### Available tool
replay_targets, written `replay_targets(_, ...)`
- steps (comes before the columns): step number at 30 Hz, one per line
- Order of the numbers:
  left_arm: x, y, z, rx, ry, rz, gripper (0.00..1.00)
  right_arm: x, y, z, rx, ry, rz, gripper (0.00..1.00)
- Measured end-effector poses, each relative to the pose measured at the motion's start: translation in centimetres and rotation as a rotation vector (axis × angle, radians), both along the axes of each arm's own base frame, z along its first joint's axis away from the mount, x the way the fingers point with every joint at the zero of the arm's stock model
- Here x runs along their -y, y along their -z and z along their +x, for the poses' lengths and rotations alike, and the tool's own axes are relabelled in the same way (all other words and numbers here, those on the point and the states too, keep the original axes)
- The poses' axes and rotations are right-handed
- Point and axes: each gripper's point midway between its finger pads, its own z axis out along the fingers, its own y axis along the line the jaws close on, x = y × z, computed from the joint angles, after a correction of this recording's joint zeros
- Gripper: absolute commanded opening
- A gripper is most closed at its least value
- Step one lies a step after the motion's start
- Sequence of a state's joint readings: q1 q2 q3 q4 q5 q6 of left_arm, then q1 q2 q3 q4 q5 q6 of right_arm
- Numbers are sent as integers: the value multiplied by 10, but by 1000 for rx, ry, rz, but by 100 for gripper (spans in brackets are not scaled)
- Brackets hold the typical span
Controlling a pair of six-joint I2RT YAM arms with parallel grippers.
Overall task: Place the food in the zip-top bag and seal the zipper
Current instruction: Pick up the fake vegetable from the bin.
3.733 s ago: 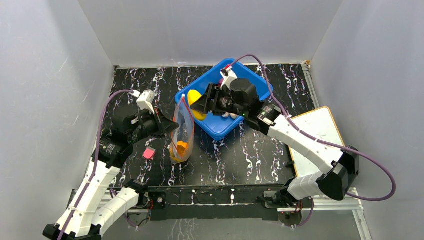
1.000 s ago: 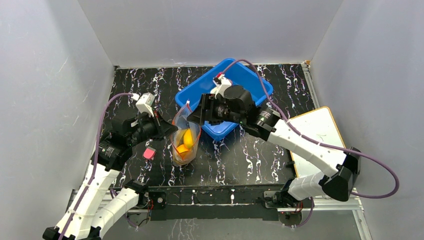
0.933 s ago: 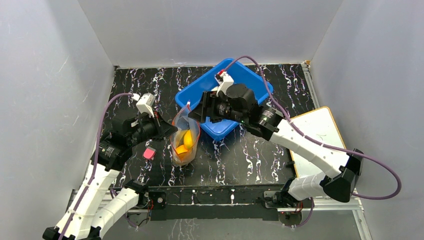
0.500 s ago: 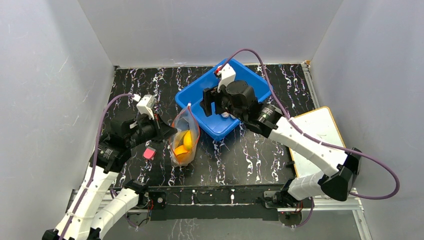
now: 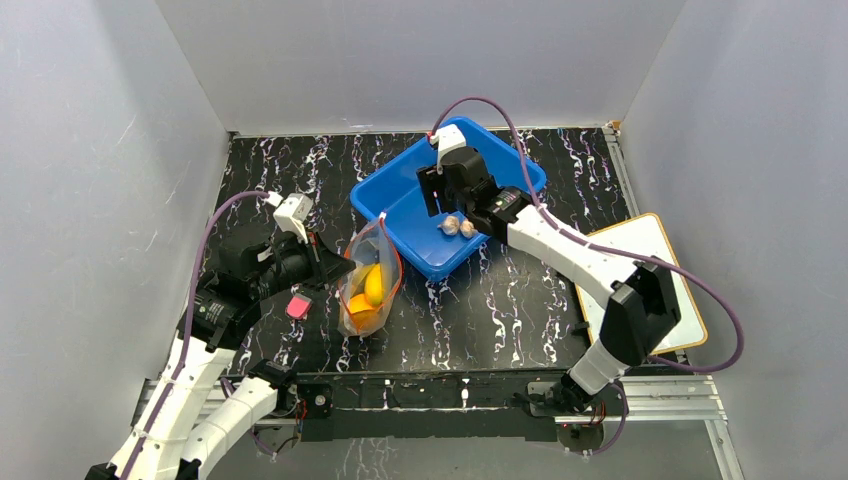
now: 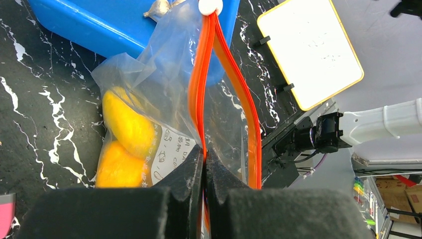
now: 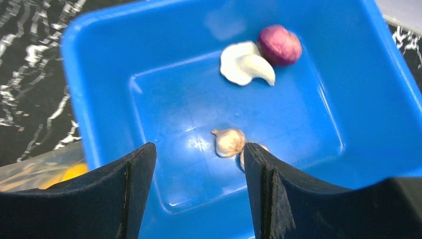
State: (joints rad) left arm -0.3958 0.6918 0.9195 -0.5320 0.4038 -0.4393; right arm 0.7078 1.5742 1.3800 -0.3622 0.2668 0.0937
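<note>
The clear zip-top bag (image 5: 368, 280) stands open left of the blue bin and holds a yellow oval fruit (image 6: 128, 122) and an orange piece (image 6: 115, 168). My left gripper (image 6: 204, 152) is shut on one side of the red-orange zipper (image 6: 200, 79) and holds the mouth up; it shows in the top view too (image 5: 336, 268). My right gripper (image 7: 198, 154) is open and empty above the blue bin (image 7: 348, 94). In the bin lie a purple piece (image 7: 279, 45), a white bit (image 7: 245, 63) and beige garlic-like bits (image 7: 229, 141). In the top view the right gripper (image 5: 432, 192) hangs over the bin (image 5: 400, 195).
A small pink block (image 5: 297, 306) lies on the black marbled table left of the bag. A white board with a tan rim (image 5: 650, 262) lies at the right edge. Grey walls close in the left, back and right sides.
My right gripper carried the yellow fruit from the bin to the bag and let it go inside. It has since swung back over the bin, open. The left gripper kept hold of the zipper.
</note>
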Motion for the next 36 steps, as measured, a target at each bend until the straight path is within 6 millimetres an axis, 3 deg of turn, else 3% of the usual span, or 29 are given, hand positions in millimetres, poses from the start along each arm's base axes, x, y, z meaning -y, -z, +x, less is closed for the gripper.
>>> replay_targets(9, 0, -2, -1, 7, 1, -5, 0, 10, 70, 24, -187, 109, -48, 57)
replay_targets(16, -1, -2, -3, 7, -1, -10, 0, 15, 126, 22, -328, 210, -60, 54)
replay_targets(22, -1, -3, -4, 12, -1, -11, 0, 15, 156, 23, -405, 287, -55, 51)
replay_targets(27, -1, -3, -4, 12, -1, -11, 0, 12, 170, 27, -436, 325, -49, 50)
replay_targets(36, -1, -2, -3, 8, -1, -10, 0, 8, 168, 42, -428, 368, -50, 48)
